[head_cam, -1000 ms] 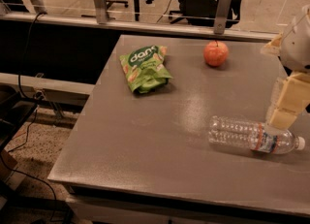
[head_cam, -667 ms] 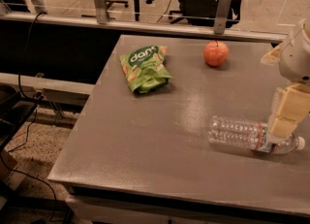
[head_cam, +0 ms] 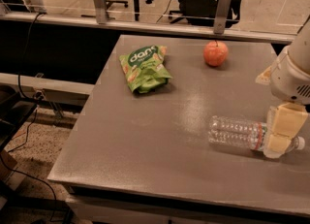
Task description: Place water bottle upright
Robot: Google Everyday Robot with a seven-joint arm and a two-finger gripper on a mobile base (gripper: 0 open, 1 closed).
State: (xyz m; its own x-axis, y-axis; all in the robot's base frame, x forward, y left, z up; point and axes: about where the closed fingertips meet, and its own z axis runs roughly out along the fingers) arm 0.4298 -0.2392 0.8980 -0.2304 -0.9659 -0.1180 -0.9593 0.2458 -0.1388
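The water bottle (head_cam: pixel 236 132) is clear ribbed plastic and lies on its side on the grey table (head_cam: pixel 160 136) at the right. Its white cap (head_cam: pixel 300 143) points right and its label band (head_cam: pixel 259 136) is by the neck. My gripper (head_cam: pixel 280 136) reaches down from the white arm (head_cam: pixel 293 72) at the right edge. Its cream-coloured fingers (head_cam: pixel 286 121) stand over the bottle's neck end, right at the bottle and hiding part of it.
A green snack bag (head_cam: pixel 144 68) lies at the table's back left. A red apple (head_cam: pixel 215 53) sits at the back middle. A rail with metal posts (head_cam: pixel 222 5) runs behind the table, with office chairs beyond. Cables lie on the floor at left.
My gripper has come down a little over the bottle's neck end. The bottle, bag and apple lie where they were.
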